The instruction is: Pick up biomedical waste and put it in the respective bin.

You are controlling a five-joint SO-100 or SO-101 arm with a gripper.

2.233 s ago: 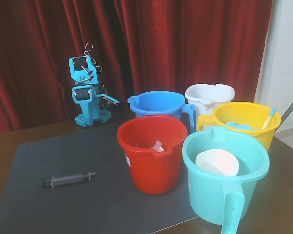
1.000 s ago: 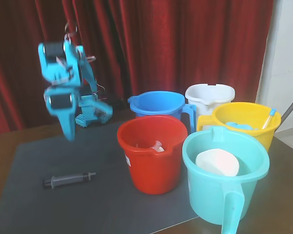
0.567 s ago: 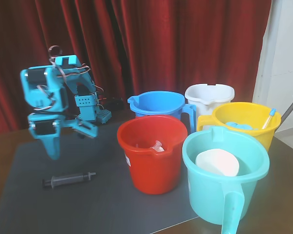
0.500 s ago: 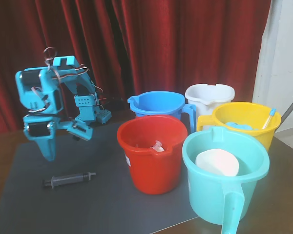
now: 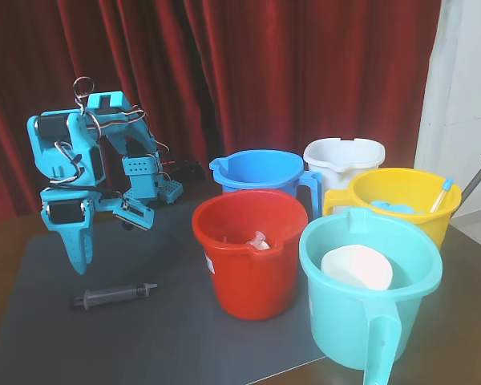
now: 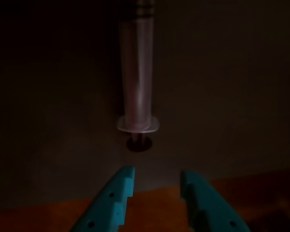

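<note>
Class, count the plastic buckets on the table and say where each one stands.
5: red bucket centre, teal bucket front right, blue bucket behind the red, white bucket at back, yellow bucket far right.

A dark grey mat point(image 5: 168, 337) covered most of the brown table point(image 5: 4, 228), reaching its front edge in the fixed view. Four non-red buckets were grouped at the table's right side. A blue bucket point(image 5: 260, 172) stood toward the rear; a white bucket point(image 5: 343, 156) stood to its right. A yellow bucket point(image 5: 401, 200) held a blue-tipped dropper point(image 5: 442, 194) leaning on its rim. A teal bucket point(image 5: 369, 301) nearest the front edge contained a white object point(image 5: 357, 269). Red curtains point(image 5: 248, 72) hung behind.
</note>
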